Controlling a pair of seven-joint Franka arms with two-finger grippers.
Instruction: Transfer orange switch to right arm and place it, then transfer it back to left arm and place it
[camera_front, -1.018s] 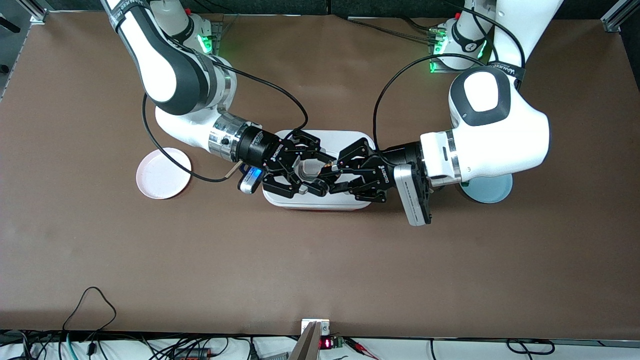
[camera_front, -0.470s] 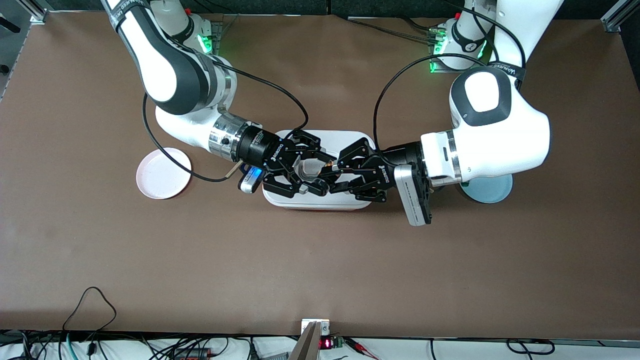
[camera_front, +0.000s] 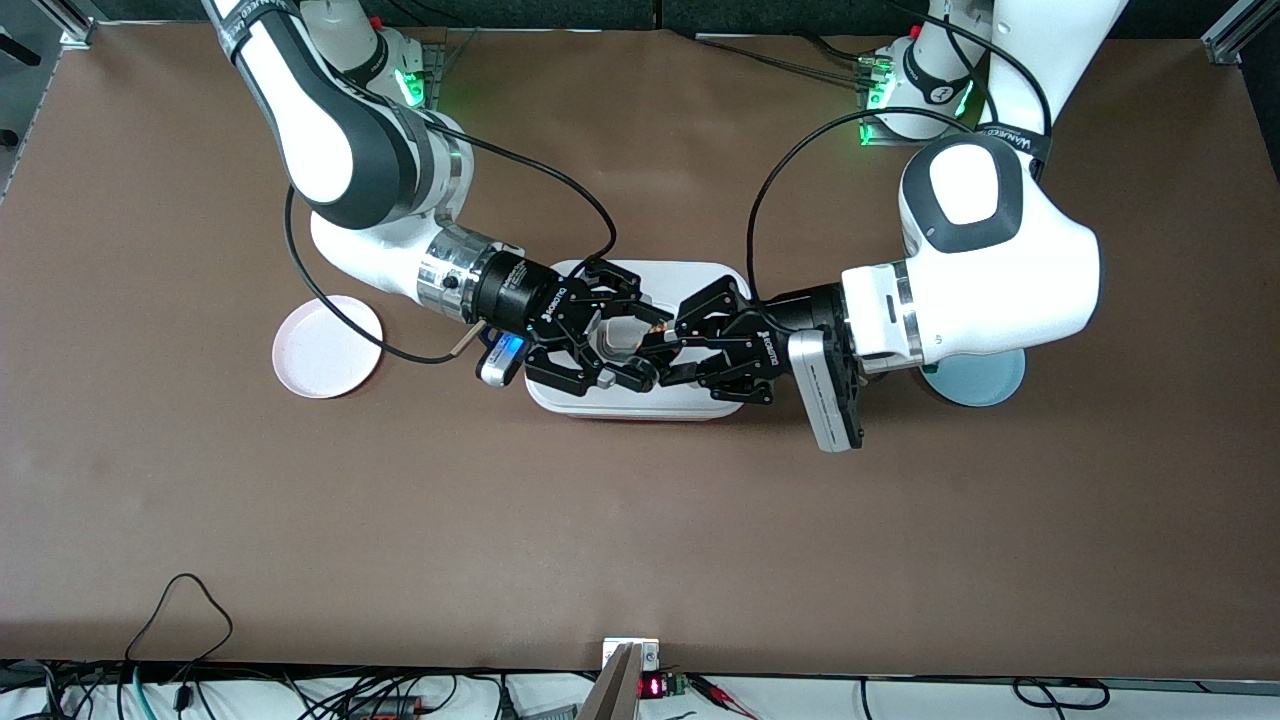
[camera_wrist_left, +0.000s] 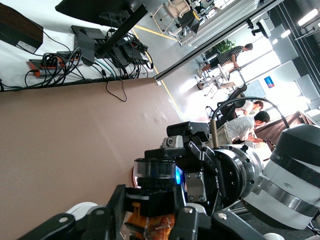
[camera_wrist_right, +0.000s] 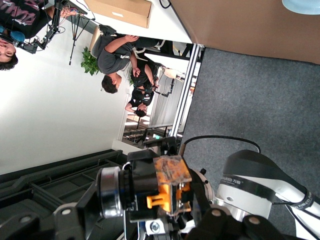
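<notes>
Looking from the front camera's edge of the brown table (camera_front: 640, 520) inward, I first meet the white box (camera_front: 690, 400) at the table's middle, lid on. Both grippers meet in the air directly over it. My left gripper (camera_front: 668, 353) reaches in from the left arm's end and is clamped tight on the orange switch (camera_front: 659, 328); from the right wrist camera I see the switch (camera_wrist_right: 167, 187) pinched between its black fingers, orange rear showing. My right gripper (camera_front: 612, 350) comes from the right arm's end with its fingers spread wide around the switch, not yet pressing on it as far as I can tell. Flanking the box are a pink plate (camera_front: 327, 346) toward the right arm's end and a pale blue plate (camera_front: 985, 385) under the left arm's wrist. Farthest off stand both arm bases.
</notes>
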